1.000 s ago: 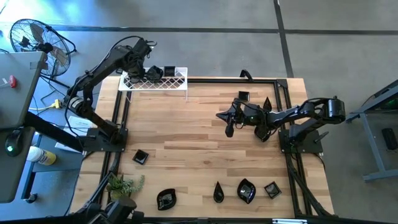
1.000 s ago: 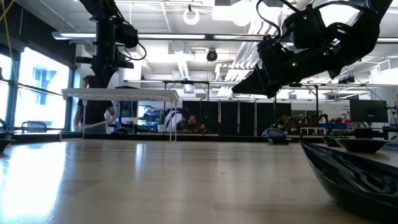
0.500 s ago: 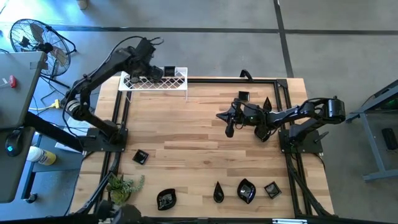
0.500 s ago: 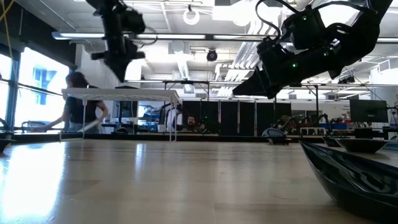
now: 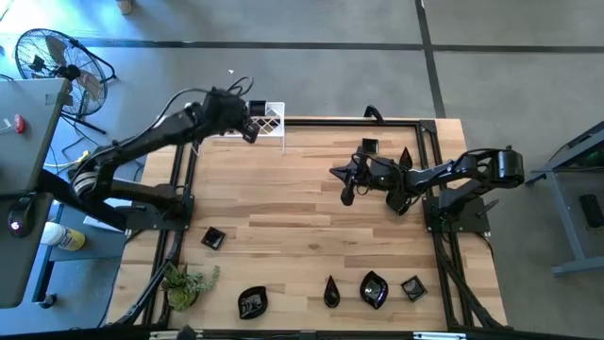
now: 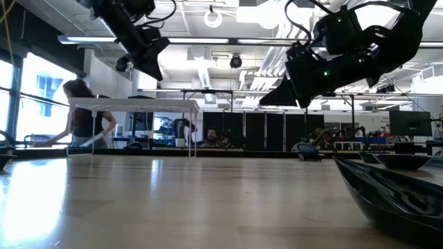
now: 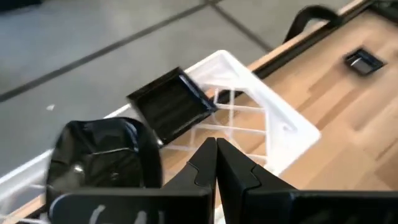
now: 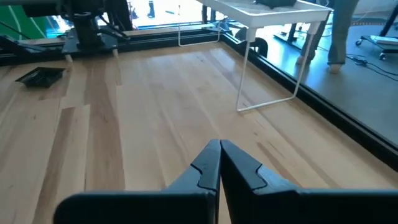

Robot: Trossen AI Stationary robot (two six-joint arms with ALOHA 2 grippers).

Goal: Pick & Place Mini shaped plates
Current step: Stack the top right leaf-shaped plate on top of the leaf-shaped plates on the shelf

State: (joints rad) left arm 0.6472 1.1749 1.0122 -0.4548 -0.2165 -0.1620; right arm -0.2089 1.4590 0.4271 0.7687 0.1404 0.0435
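Left gripper (image 7: 216, 163): jaws pressed together, empty, poised above the near edge of the white lattice wire rack (image 7: 273, 127) at the surface's far left corner. On that rack, just beyond the fingertips, a square black plate (image 7: 169, 106) and a rounder glossy black plate (image 7: 102, 158) beside it.

Right gripper (image 8: 219, 163): jaws likewise together on nothing, raised above the bare wooden surface (image 5: 283, 189) right of centre, pointing toward the left side.

Further out, more mini shaped plates: a square one (image 5: 369, 145) and a narrow one (image 5: 406, 156) at the far right by the right arm; a square one (image 5: 213, 238) at the left edge; along the near edge a leaf-like one (image 5: 252, 302), a teardrop (image 5: 331, 292), a rounded one (image 5: 374, 290) and a square one (image 5: 412, 287).

Small green plant (image 5: 188, 280) at the near left corner. Beyond the rack, in the low view, a person (image 6: 83, 117) in the room.
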